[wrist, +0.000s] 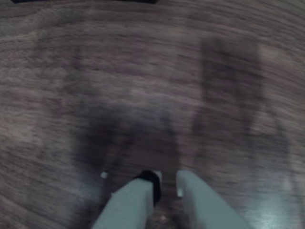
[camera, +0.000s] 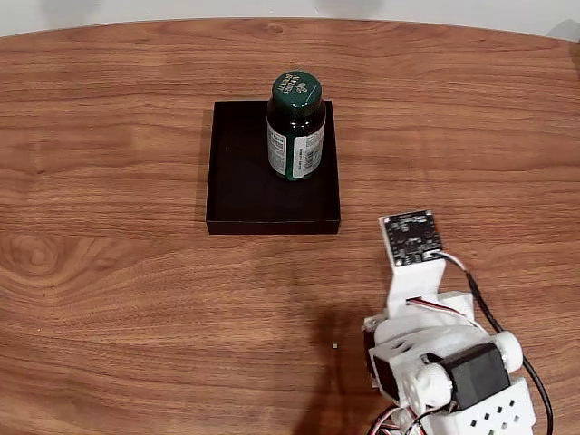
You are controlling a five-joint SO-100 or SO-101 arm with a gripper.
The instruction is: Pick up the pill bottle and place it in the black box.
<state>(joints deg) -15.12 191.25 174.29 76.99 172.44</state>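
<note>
Pill bottle [camera: 295,127] stands upright inside black box [camera: 272,172], task looks done; tool [wrist: 167,183] empty, fingers nearly together, over bare table [camera: 109,272].

In the fixed view the arm [camera: 449,362] is cut off by the bottom edge at the near right, and its own body hides the gripper. The print on the pill bottle [camera: 295,127] label and cap is too small to read. The wrist view is blurred throughout: the wooden table [wrist: 143,71] smears, the gripper [wrist: 167,183] fingers are cut by the bottom edge, and only a sliver of the black box [wrist: 138,1] shows at the far top edge
</note>
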